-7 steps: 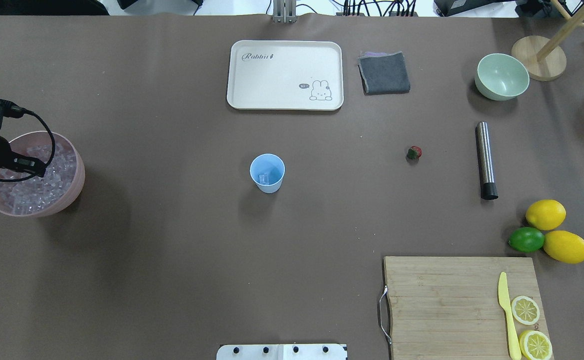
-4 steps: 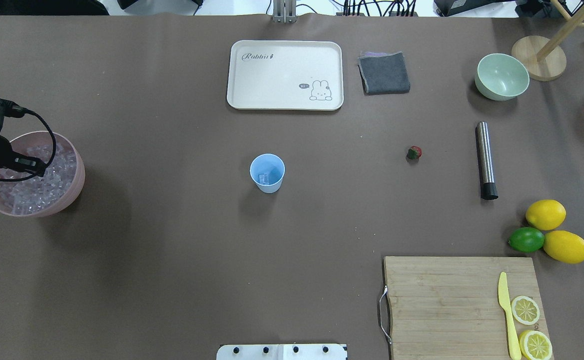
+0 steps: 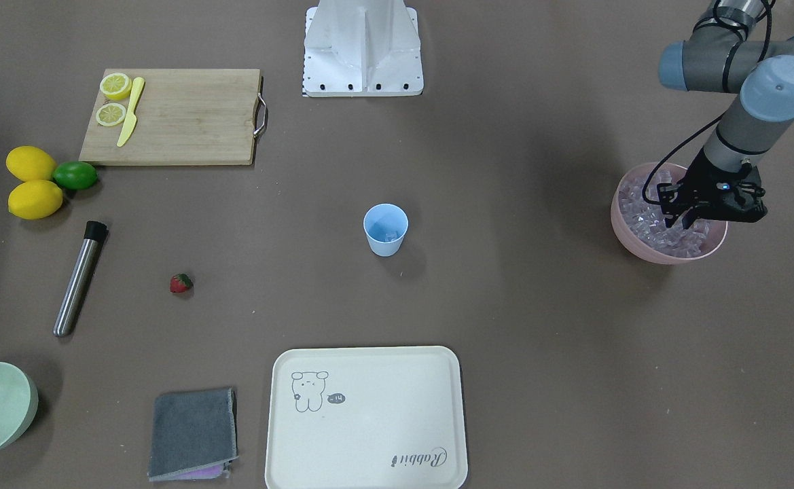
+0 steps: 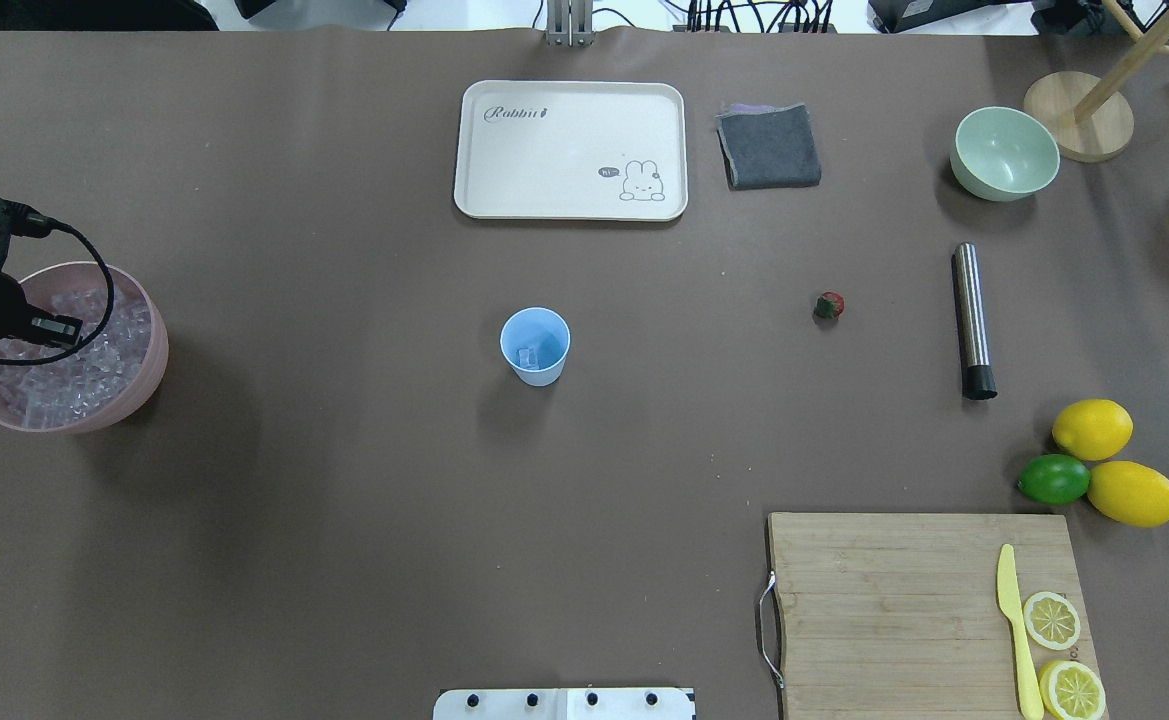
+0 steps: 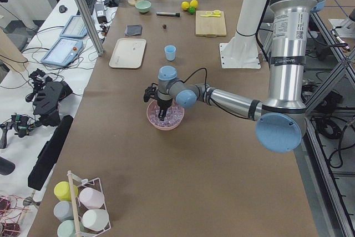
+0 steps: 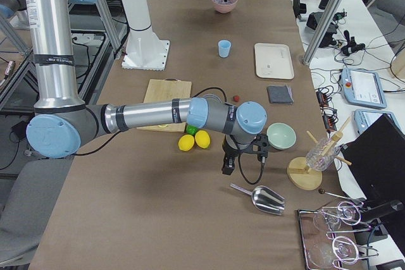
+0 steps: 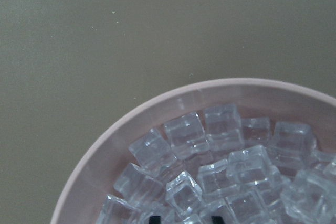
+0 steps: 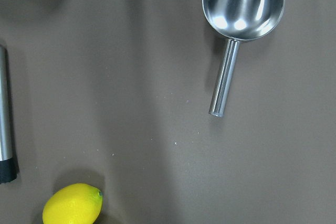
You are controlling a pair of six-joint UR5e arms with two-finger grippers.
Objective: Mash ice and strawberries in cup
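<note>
The light-blue cup [image 4: 534, 345] stands upright mid-table with a few pieces of ice [image 4: 528, 356] in its bottom. More ice [image 7: 226, 166] fills the pink bowl [image 4: 149, 370] at the table's left end. My left gripper [image 3: 683, 221] hangs over that bowl with its tips down among the cubes. In the left wrist view the two fingertips [image 7: 155, 217] stand apart, open. The strawberry [image 4: 829, 305] lies on the table, to the right of the cup. My right gripper [image 6: 228, 165] shows in the exterior right view, above the table near a metal scoop [image 8: 244, 3]. I cannot tell its state.
A steel muddler [image 4: 972, 320] lies right of the strawberry. A pale green bowl [image 4: 1005, 152], a grey cloth [image 4: 769, 146] and a cream tray [image 4: 571, 150] sit along the far side. Two lemons and a lime [image 4: 1054, 479] lie beside the cutting board [image 4: 904, 610].
My left gripper has hardly moved over the pink bowl. Nothing else has moved.
</note>
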